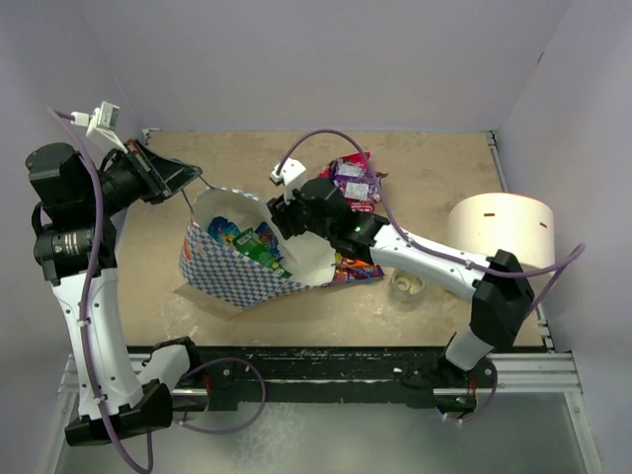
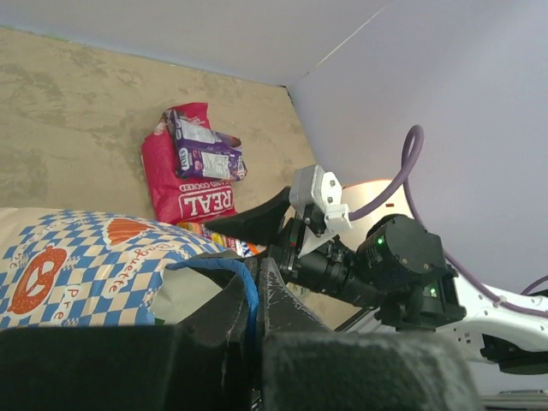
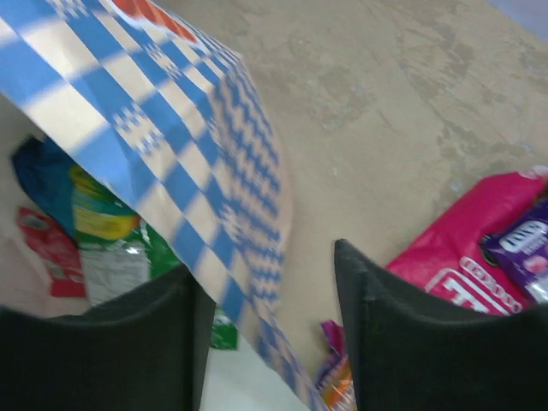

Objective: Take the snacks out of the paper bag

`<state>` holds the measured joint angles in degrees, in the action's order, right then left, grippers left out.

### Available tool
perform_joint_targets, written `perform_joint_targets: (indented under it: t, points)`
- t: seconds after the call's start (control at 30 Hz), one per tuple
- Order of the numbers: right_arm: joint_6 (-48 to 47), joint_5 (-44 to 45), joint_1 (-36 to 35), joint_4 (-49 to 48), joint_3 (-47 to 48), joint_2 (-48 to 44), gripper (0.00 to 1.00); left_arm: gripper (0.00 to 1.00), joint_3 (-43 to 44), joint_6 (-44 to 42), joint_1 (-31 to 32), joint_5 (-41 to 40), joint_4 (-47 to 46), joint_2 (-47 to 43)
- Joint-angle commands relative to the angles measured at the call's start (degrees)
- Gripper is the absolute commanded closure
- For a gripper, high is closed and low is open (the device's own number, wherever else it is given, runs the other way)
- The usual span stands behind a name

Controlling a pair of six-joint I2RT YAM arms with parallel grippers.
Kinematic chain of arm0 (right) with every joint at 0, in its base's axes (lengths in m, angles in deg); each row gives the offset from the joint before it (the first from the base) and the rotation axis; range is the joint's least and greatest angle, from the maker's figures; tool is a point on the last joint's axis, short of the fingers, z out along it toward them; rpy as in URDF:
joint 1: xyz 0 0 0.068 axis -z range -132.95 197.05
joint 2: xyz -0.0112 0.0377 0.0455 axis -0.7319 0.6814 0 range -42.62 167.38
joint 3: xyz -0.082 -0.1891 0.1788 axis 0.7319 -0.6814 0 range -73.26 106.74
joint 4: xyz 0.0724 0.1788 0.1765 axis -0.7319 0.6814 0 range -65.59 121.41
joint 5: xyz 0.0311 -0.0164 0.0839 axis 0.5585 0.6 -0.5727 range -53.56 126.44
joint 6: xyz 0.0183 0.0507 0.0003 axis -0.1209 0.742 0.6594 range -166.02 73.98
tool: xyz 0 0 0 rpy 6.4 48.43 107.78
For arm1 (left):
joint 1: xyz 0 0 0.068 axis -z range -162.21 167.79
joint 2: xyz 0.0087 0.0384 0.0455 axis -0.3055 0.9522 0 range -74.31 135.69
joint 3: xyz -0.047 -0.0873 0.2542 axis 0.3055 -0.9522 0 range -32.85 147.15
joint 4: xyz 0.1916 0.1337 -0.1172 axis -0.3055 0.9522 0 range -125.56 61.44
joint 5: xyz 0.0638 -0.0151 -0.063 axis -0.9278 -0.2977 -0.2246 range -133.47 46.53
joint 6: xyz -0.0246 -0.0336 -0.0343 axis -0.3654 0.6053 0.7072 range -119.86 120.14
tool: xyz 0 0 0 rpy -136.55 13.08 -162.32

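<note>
The paper bag [image 1: 232, 281] stands upright in the middle of the worktop [image 1: 434, 168], its mouth gaping upward. The left pincer [image 1: 196, 176] is pressed together on the bag's blue cord handle [image 2: 249, 295], at the rim. The right pincer [image 3: 265, 338] is spread, one finger inside the bag and one outside, astride the checkered wall and gripping nothing. A green packet [image 1: 265, 247] and others sit inside. Beyond the bag, a red-pink chip bag [image 2: 171, 184] lies on the worktop with a purple packet [image 2: 205, 154] on top.
</note>
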<state>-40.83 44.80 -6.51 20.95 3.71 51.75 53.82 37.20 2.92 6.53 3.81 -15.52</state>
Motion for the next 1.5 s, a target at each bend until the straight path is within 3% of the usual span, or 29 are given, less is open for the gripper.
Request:
perform_joint_targets:
  t: [0.0,0.13,0.23,0.43,0.63,0.77,0.9,1.0,1.17,1.27,1.47]
  points:
    - [0.66,4.82,0.81,8.06,-3.11,-7.65,0.32,1.00,-1.12,1.79,-0.10,1.78,-5.15,-5.18]
    - [6.08,1.50,4.30,17.21,-8.38,-15.46,0.21,1.00,-7.23,9.78,-0.15,1.40,-12.52,-8.43]
    - [11.10,-5.12,7.38,17.04,-15.41,-20.59,0.14,1.00,-9.32,12.93,-0.07,1.04,-15.13,-9.29]
    - [25.08,-14.74,11.83,14.80,-18.81,-17.17,0.14,1.00,-9.32,15.20,-0.14,2.56,-16.31,-8.40]
    - [32.54,-21.51,14.32,13.27,-21.15,-11.83,0.29,1.00,-8.63,15.31,-0.13,4.58,-15.44,-6.96]
    - [35.89,-24.66,14.28,9.97,-24.17,-10.34,0.45,1.00,-8.80,14.64,-0.12,5.15,-14.11,-6.36]
    - [45.27,-30.88,13.73,-1.68,-27.34,-6.90,0.77,1.00,-7.29,12.99,-0.07,5.24,-13.68,-4.85]
    - [50.09,-33.20,11.66,-8.16,-27.59,-4.17,0.90,1.00,-3.48,8.56,-0.13,3.27,-10.68,-2.32]
    - [53.45,-30.73,8.18,-11.53,-20.16,2.26,1.00,1.00,6.83,1.27,-0.11,-3.04,-5.74,3.71]
    - [56.23,-29.07,6.02,-14.13,-13.23,7.31,1.00,1.00,10.54,-0.16,-0.07,-4.41,-6.02,6.44]
    - [59.60,-25.90,2.46,-20.32,-3.51,15.88,1.00,1.00,11.11,-1.55,-0.11,-3.83,-4.89,6.97]
